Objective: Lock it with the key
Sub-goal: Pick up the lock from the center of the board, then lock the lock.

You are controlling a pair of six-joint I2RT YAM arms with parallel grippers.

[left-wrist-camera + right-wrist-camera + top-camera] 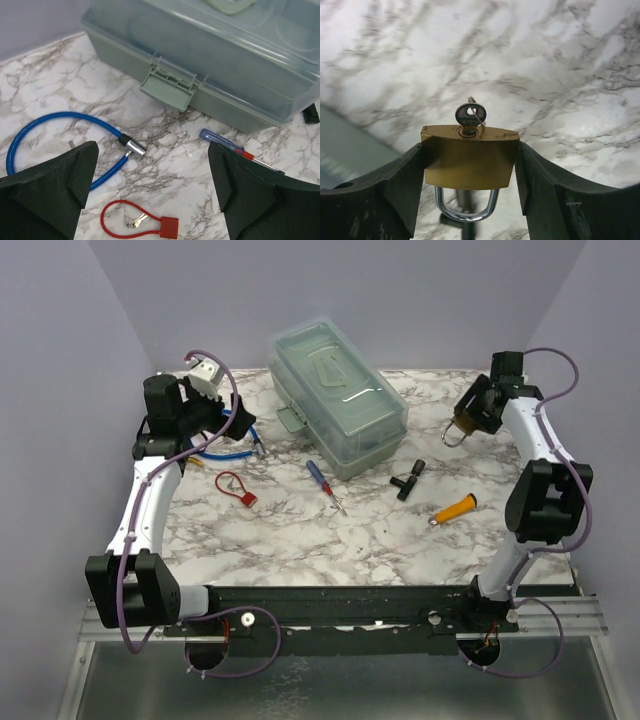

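My right gripper is shut on the brass padlock, one finger on each side of its body, held above the marble table. A silver key sits in the keyhole on the lock's near face. The silver shackle hangs away from the camera. In the top view the right gripper holds the padlock at the far right, above the table. My left gripper is open and empty above the table; in the top view the left gripper is at the far left.
A clear green plastic box stands at the back centre. A blue cable lock, a red cable lock with keys and a blue-red screwdriver lie at left and centre. A black T-piece and an orange-yellow tool handle lie right.
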